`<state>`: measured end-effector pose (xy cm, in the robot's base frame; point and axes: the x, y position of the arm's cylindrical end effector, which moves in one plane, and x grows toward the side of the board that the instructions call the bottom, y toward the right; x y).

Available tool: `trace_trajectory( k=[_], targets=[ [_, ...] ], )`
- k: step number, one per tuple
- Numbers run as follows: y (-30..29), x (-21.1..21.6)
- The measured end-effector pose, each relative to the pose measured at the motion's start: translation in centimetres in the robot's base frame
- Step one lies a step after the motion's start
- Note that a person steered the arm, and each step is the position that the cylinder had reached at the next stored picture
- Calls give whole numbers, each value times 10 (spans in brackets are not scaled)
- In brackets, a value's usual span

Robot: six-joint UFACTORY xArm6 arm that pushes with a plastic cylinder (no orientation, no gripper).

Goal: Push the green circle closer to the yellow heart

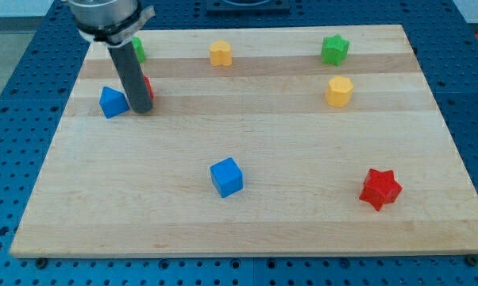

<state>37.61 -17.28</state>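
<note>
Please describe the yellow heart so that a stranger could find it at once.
Look at the wooden board and follow its top edge. Near the middle of that edge sits the yellow heart, alone. The other yellow block lies farther to the view's right and lower, below the green star, and has flat sides, no notch.

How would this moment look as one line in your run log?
my tip: beside blue block | green circle: behind rod, untouched | yellow heart: to its right, apart
</note>
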Motion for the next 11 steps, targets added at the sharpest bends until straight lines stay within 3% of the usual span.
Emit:
trace_trajectory(
  k=[1, 2, 4, 5, 6, 7, 8, 9, 11],
  targets=[
    [1, -41],
    [12, -55],
    [61, -142],
    [2, -175],
    [-25, -183],
    [-81, -165],
    [-77, -117],
    [-14, -113],
    [-4, -148]
  ],
)
